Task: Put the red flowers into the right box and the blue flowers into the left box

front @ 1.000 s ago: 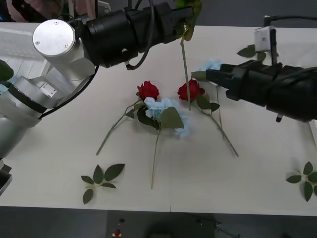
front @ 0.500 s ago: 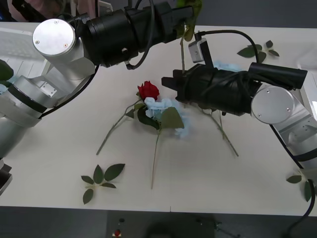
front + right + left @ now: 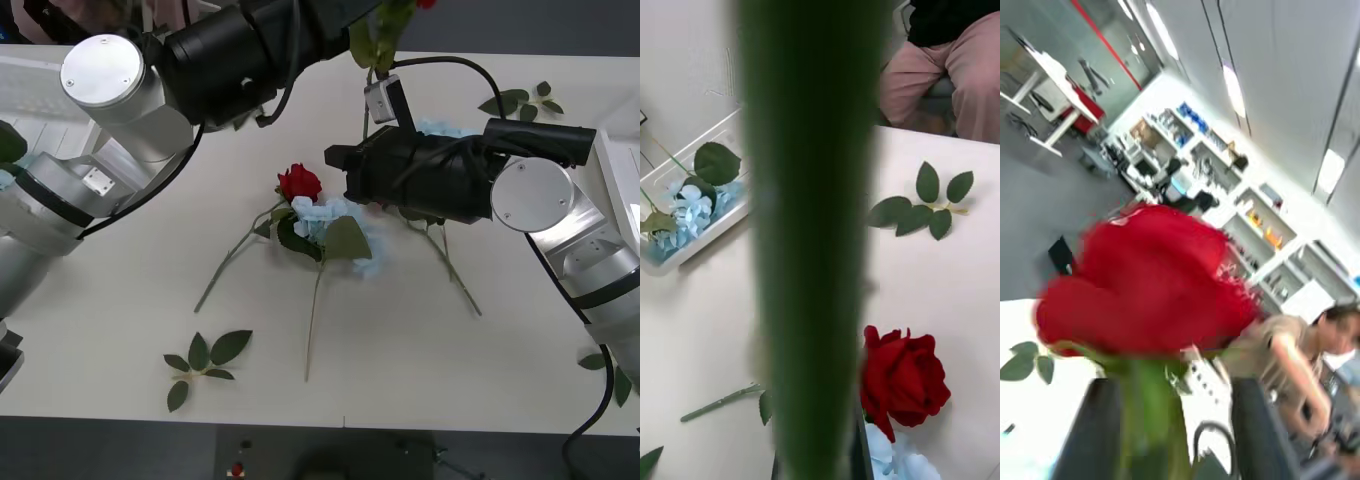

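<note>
Matt white table (image 3: pixel 420 360), fabric-like red flowers (image 3: pixel 299 183), translucent ribbed plastic left box (image 3: pixel 685 251).

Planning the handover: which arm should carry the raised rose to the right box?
Right, probably. The left gripper has opened around the red rose; the right gripper holds its stem, lower down.

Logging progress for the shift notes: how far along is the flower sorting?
Done: blue flowers lie in the left box. In hand: the right claw holds a red rose up by its stem; the left claw has let go of that stem. Left: two more roses and two blue clusters on the table.
</note>
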`<state>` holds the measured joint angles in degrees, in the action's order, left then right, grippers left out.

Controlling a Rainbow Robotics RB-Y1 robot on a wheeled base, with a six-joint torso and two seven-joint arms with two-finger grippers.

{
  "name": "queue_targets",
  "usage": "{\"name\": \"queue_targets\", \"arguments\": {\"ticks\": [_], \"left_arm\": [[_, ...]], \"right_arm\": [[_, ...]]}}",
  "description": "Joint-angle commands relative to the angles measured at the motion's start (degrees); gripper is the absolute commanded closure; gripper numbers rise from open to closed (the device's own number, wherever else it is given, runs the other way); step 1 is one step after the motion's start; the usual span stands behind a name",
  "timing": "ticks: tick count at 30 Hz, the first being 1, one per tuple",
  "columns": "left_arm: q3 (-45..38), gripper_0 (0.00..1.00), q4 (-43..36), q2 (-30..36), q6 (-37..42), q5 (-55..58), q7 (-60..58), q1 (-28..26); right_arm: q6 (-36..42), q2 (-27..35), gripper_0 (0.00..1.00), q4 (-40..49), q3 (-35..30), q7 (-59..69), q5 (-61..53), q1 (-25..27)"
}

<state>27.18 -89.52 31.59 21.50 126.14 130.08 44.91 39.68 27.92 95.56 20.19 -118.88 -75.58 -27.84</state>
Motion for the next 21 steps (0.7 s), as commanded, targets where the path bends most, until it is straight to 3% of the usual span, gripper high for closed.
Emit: {"name": "queue_targets", "arguments": {"ticks": [1,5,8,11,14,17,21], "left_arm": [[0.16,0.0,-2.76,4.97,0.12,0.87,-0.62,3.16],[-1.78,0.0,-1.45,13.24,9.52,2.71,-0.88,2.72],[-4.59,0.0,2.33,21.41,26.22,5.61,-0.88,-0.44],[-5.82,0.0,5.23,24.75,35.45,5.35,-0.44,-3.69],[-5.91,0.0,10.77,27.12,45.82,-0.63,4.57,-7.82],[-5.12,0.0,13.58,26.33,49.34,-10.74,6.68,-8.0],[0.16,0.0,14.02,24.13,46.53,-23.04,6.5,-6.33]], "right_arm": [[-0.04,0.2,1.0,1.12,0.02,-1.01,-0.44,-1.17],[-0.04,0.99,1.0,1.03,0.11,-0.74,-0.53,-1.17],[-0.04,3.89,1.0,0.59,0.11,2.51,-0.71,-1.17],[0.4,8.11,1.0,-0.11,0.11,6.55,-1.32,-1.61],[5.32,20.33,1.0,-3.89,0.2,16.48,-6.95,-3.37],[9.89,30.53,1.0,-7.76,0.11,18.68,-8.0,-5.21],[22.38,41.34,1.0,-20.33,0.2,19.12,-8.09,-10.84]]}}
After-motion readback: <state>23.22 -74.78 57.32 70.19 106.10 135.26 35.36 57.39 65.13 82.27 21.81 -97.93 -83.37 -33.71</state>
